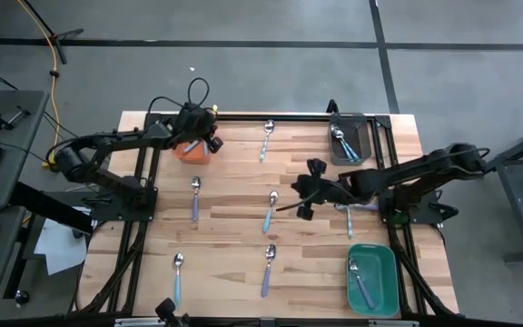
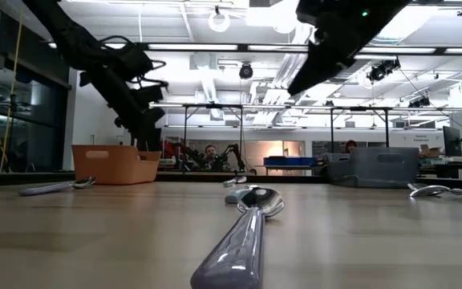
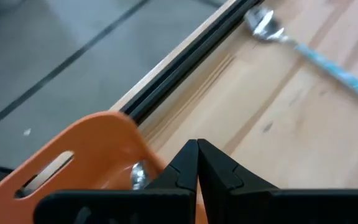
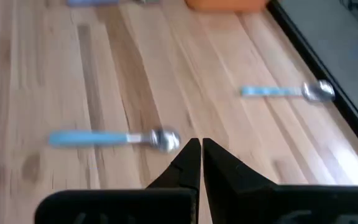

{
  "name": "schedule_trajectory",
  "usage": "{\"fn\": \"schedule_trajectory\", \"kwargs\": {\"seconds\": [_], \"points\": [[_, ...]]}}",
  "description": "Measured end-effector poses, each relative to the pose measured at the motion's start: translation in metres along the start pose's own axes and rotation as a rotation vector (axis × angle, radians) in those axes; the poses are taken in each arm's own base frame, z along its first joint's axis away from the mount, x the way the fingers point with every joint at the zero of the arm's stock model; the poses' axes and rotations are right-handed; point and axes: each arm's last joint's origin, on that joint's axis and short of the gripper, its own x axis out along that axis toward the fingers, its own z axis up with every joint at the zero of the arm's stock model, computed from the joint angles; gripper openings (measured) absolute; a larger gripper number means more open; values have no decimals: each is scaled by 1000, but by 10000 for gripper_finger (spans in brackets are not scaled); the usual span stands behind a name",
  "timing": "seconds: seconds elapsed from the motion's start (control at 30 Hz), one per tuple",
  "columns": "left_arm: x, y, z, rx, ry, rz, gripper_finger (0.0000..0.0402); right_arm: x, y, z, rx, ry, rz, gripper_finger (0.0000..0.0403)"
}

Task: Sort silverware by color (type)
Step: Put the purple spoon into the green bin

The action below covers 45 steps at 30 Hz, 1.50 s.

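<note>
Several spoons with silver heads lie flat on the wooden table: light-blue-handled ones [image 1: 271, 211] [image 1: 267, 138] [image 1: 268, 270] [image 1: 177, 277] [image 1: 349, 218] and a purplish one [image 1: 195, 198]. More lie in the grey bin [image 1: 348, 141] and the green bin [image 1: 371, 277]. My left gripper [image 3: 197, 149] is shut and hovers over the orange bin [image 3: 98, 146], where a silver spoon head [image 3: 138, 174] shows. My right gripper [image 4: 201, 146] is shut, empty, and hangs above the table's middle, just off the head of a blue-handled spoon [image 4: 114, 138].
The orange bin [image 1: 192, 148] stands at the far left of the table, the grey bin at the far right, the green bin at the near right. A black rail [image 3: 185, 62] runs along the far edge. Bare wood lies between the spoons.
</note>
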Motion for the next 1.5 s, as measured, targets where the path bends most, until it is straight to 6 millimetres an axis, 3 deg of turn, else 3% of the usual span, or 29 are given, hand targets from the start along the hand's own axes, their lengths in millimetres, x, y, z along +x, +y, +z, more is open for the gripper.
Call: {"fn": "schedule_trajectory", "kwargs": {"seconds": [0.17,0.3,0.43,0.67,0.83,1.13,1.5], "points": [[-21,-19,-7,33,-141,-52,0,-19,-2,-11,13,83,-27,0],[-39,-36,-11,51,-263,-111,0,-23,-1,-16,-12,116,-31,0],[-55,-54,-20,66,-340,-190,0,-16,0,-25,-10,100,-26,0],[-78,-79,-37,120,-457,-328,0,10,1,-68,45,47,93,0],[-88,-93,-43,157,-482,-408,0,9,0,-76,95,24,131,0],[-101,-115,-49,219,-497,-526,0,-23,-3,-60,117,11,201,0],[-110,-127,-54,256,-502,-595,0,-69,-12,-62,264,386,44,4]]}}
